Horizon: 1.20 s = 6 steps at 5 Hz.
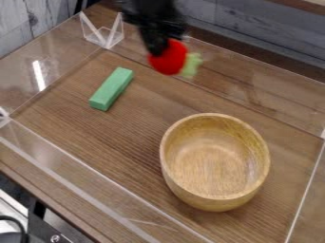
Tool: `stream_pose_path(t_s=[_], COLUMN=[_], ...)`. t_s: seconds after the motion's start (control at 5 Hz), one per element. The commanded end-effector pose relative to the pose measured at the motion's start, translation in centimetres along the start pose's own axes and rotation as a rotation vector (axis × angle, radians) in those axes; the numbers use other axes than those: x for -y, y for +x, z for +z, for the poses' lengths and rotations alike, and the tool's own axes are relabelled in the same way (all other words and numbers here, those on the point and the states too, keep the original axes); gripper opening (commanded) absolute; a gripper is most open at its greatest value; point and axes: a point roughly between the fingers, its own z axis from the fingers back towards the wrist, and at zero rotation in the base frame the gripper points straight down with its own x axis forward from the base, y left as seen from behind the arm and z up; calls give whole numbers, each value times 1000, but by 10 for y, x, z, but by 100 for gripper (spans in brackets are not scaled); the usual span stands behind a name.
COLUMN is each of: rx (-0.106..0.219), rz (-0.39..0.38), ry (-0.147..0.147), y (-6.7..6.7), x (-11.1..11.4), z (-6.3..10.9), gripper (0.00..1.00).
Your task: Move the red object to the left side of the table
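From my seat I see the gripper (159,45) pointing steeply down over the back of the table (89,142); its dark fingers are drawn narrow and clamped on the top of the red object (166,59), so the tool is holding it. The red object is a small, round, bright red toy fruit, matte on its flank; a light green leafy end sticks out on its right side in the picture, slightly blurred. It is much smaller than the wooden bowl (216,159). It hangs under the fingers and looks clear of the tabletop, though I cannot tell how far. It sits behind and to the right of the green block (112,87), which lies flat and well apart from it. The bowl stands upright in the near right part of the table, well away from the fruit. Low clear acrylic walls (32,71) border the dark wood-grain top. Any marking on the arm or the objects is too blurred for me to read.
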Motion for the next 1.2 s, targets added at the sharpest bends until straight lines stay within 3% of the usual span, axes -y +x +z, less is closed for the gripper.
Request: stream_pose_path(t_s=[0.0, 0.2, 0.4, 1.0], rx=[66, 61, 49, 12], rz=[28, 62, 73, 77], ry=[56, 86, 101, 113], y=[-7, -17, -28, -27], x=[-44, -86, -112, -115], z=[18, 11, -5, -43], gripper=[0, 0, 0, 0])
